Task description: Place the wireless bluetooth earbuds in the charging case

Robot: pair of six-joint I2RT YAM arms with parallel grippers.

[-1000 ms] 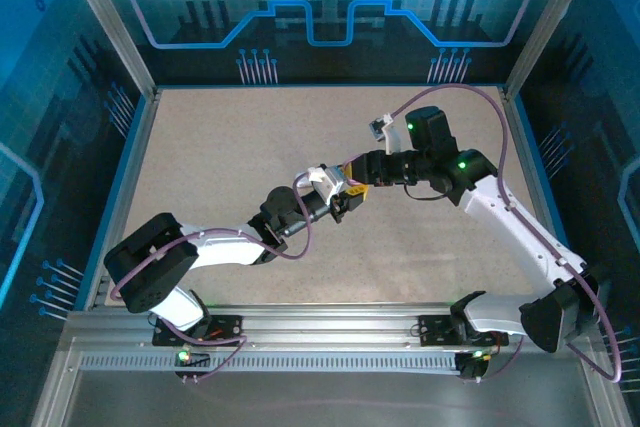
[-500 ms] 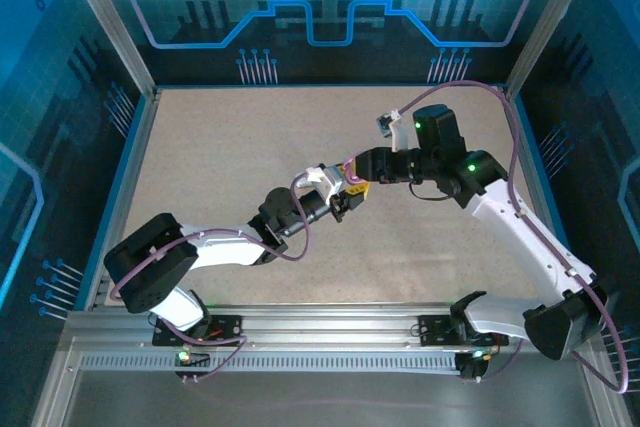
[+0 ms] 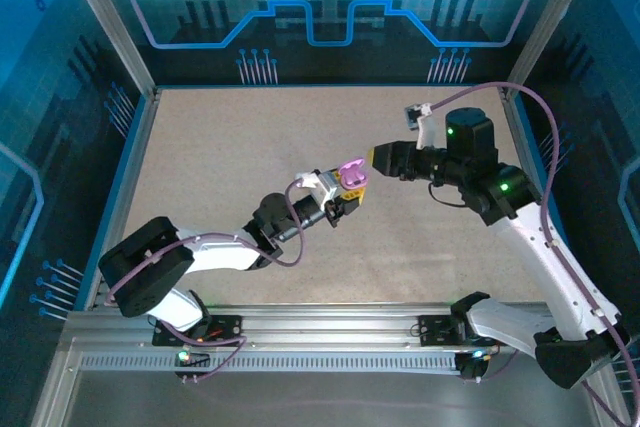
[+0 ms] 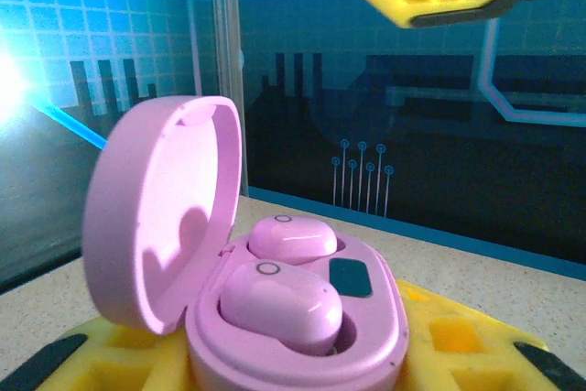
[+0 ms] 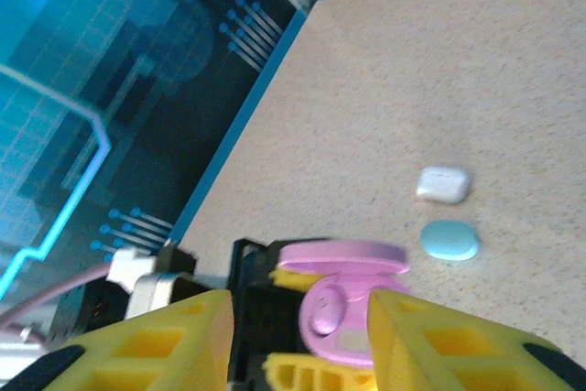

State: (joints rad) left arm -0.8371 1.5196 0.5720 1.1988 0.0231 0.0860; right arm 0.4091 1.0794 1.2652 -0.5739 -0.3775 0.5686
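- Top external view is showing the left tool gripping the light purple charging case from below, holding it up off the desk.
- The right tool is hanging just beside the charging case, on its far right side, and is not touching it.
- The right tool's yellow fingers are standing apart in the right wrist view, open, with nothing clamped between them; the charging case is showing beyond the gap.
- The lid is standing up, hinged open on the left of the charging case in the left wrist view.
- Two light purple earbuds are sitting inside the charging case, one in the near well and the other in the well behind it, both glossy sides up.
- The left tool's yellow fingers are showing at both lower sides of the charging case, pressing against its base.
- One yellow finger of the right tool is hovering above and to the right of the charging case in the left wrist view, apart from it.
- A white case and a teal case are lying shut on the desk beyond the charging case, near each other but not touching, the teal one being the closer to it.
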